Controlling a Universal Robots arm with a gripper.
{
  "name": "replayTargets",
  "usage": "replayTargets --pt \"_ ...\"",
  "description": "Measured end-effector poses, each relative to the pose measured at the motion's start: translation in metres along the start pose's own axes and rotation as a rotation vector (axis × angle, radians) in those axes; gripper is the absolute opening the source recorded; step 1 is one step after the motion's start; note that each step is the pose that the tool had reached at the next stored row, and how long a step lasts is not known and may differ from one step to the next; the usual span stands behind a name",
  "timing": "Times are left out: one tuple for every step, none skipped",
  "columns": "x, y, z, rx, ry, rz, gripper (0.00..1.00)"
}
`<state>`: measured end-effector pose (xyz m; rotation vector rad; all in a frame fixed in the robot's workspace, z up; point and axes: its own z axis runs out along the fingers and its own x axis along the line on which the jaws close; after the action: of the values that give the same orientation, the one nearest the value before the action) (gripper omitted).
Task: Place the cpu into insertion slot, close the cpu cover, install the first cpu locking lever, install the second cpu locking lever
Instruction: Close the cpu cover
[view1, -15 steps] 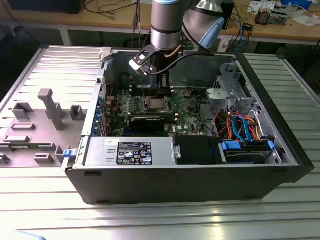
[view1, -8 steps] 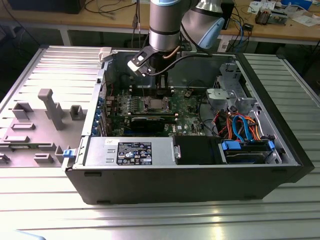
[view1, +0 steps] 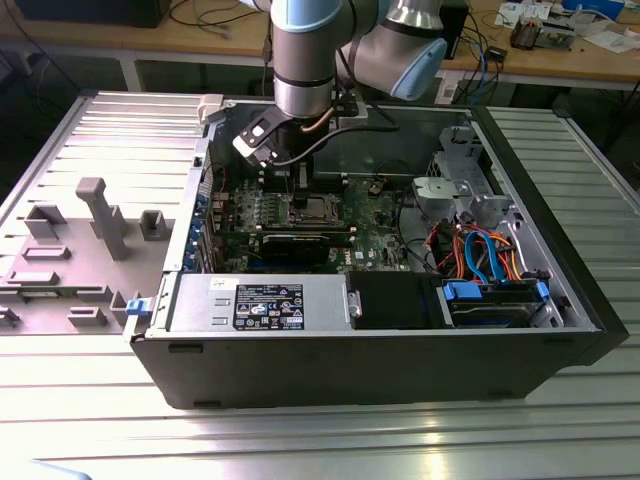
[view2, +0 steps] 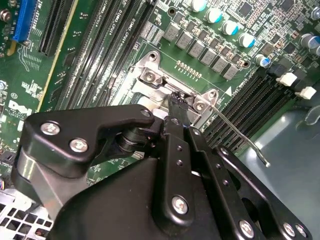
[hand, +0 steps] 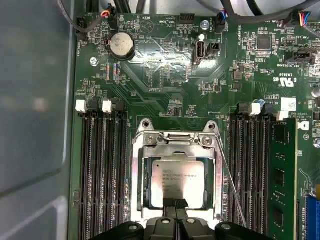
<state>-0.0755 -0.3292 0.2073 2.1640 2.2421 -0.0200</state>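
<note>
The cpu (hand: 175, 179) lies flat in the insertion slot (hand: 148, 192), its silver-grey top showing through the window of the cpu cover (hand: 175, 148), which lies down over it. My gripper (hand: 175, 204) has its black fingertips pressed together, shut, at the edge of the chip and cover. In the second wrist view the gripper (view2: 177, 100) touches the socket's metal frame (view2: 152, 75). A thin wire locking lever (hand: 233, 187) slants loose beside the socket, its end (view2: 262, 159) free. In the exterior view the arm hangs over the socket (view1: 311, 208) inside the open computer case.
Black memory slots (hand: 102, 175) flank the socket on both sides. The case wall (hand: 35, 100) is close by. A power supply (view1: 262, 303), a drive cage with coloured cables (view1: 485, 255) and a grey fixture plate (view1: 90, 230) at the exterior view's left surround the board.
</note>
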Motion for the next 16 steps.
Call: replayTargets --pt "0.0000 0.0000 -0.0005 -0.0001 0.0002 0.000 0.11" --pt "0.0001 0.0001 -0.0021 -0.0001 0.0002 0.000 0.11" --pt "0.0002 0.0001 -0.0050 -0.0002 0.0001 0.000 0.11" --pt "0.0003 0.0001 -0.0086 -0.0002 -0.0001 0.000 0.11" --pt "0.0003 0.0002 -0.0101 -0.0002 -0.0002 0.000 0.11" --pt "0.0003 0.0009 -0.0103 -0.0003 -0.0001 0.000 0.11" --pt "0.0002 0.0038 -0.0103 -0.0002 -0.0002 0.000 0.11" --pt "0.0000 0.0078 -0.0102 -0.0002 -0.0003 0.000 0.11" --pt "-0.0001 0.0107 -0.0101 -0.0002 -0.0003 0.000 0.11" --pt "-0.0002 0.0137 -0.0100 -0.0002 -0.0003 0.000 0.11" --pt "-0.0002 0.0164 -0.0099 -0.0002 -0.0003 0.000 0.11" --pt "-0.0003 0.0187 -0.0098 -0.0002 -0.0002 0.000 0.11" --pt "-0.0004 0.0194 -0.0098 -0.0002 -0.0002 0.000 0.11" --pt "-0.0004 0.0195 -0.0098 -0.0002 -0.0002 0.000 0.11" --pt "-0.0003 0.0196 -0.0098 -0.0002 -0.0002 0.000 0.11" --pt "-0.0003 0.0196 -0.0098 -0.0002 -0.0002 0.000 0.11"
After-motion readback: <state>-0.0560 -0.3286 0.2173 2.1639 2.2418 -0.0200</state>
